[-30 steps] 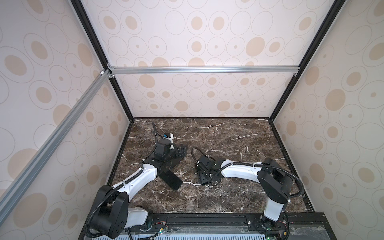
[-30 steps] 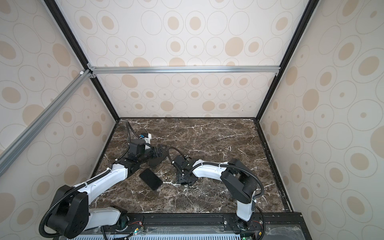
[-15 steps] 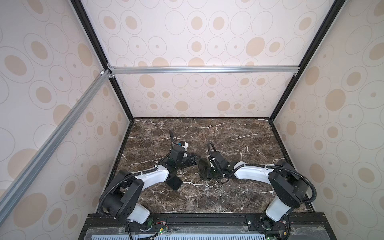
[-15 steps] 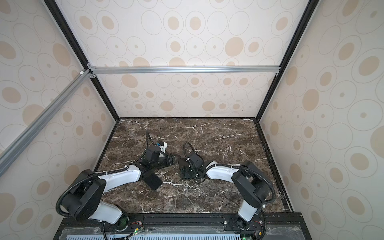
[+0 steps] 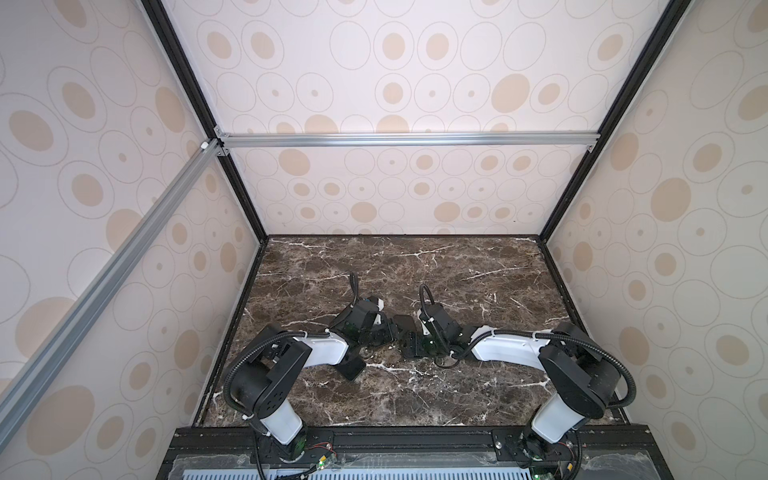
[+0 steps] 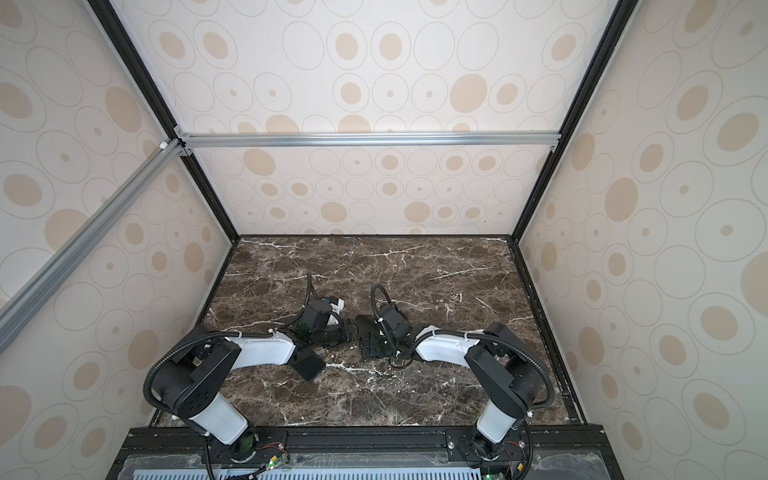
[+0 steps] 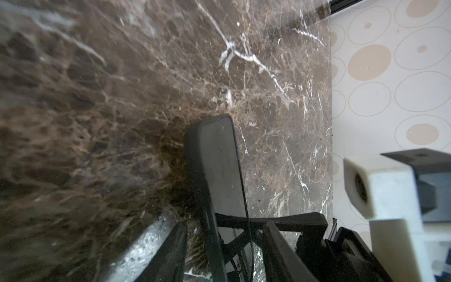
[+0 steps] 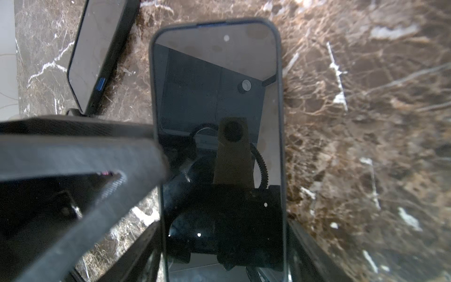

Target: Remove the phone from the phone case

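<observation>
Phone (image 8: 217, 97) in black phone case (image 8: 280, 97), screen facing right wrist camera, near middle of marble table (image 8: 366, 122) between both arms. Clamped across its width by right gripper (image 8: 224, 246), jaws fairly wide. Straddled edge-on by left gripper (image 7: 224, 223), jaws half apart, small gap visible on one side; cannot tell if pinching. Flat on table, partly hidden under left forearm (image 5: 320, 353) in both top views: second dark device (image 5: 353, 369) (image 6: 309, 366).

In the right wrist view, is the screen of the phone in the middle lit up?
No, the phone has a dark screen that shows only reflections.
</observation>
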Robot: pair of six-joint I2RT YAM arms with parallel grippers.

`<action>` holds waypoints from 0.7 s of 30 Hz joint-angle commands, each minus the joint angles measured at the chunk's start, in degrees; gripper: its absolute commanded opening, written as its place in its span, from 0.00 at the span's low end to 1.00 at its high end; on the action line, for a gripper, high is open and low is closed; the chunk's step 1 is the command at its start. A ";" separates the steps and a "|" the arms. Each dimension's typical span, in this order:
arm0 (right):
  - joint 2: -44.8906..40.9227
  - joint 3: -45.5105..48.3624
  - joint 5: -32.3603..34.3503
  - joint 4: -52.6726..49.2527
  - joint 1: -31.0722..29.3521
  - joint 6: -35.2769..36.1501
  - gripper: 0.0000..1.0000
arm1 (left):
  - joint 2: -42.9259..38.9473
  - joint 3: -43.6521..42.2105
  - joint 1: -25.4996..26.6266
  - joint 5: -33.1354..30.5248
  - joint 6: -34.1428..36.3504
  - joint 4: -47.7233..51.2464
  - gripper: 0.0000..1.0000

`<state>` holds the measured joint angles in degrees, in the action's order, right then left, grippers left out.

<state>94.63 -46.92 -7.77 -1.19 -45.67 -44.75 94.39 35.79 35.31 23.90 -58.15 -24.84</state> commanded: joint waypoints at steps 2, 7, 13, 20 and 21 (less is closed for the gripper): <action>1.69 0.65 0.13 -3.12 0.45 -0.25 0.66 | 1.94 -0.84 0.89 1.80 -3.80 -5.94 0.42; 1.70 -0.06 0.13 -4.05 0.44 -0.16 0.66 | 3.42 -0.86 1.16 2.29 -4.51 -7.48 0.36; 2.56 -0.70 -0.22 -4.48 0.66 0.70 0.66 | 4.66 -0.93 1.16 2.38 -5.48 -9.91 0.27; 0.93 -0.72 0.13 -4.67 0.61 1.18 0.67 | 4.67 0.21 1.16 2.20 -4.14 -9.51 0.11; 0.04 -0.62 0.50 -4.63 0.65 1.64 0.70 | 4.45 0.94 1.16 2.20 -3.39 -8.89 0.10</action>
<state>95.07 -47.88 -8.58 -2.31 -45.01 -44.49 99.11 34.83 35.77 25.91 -63.35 -33.23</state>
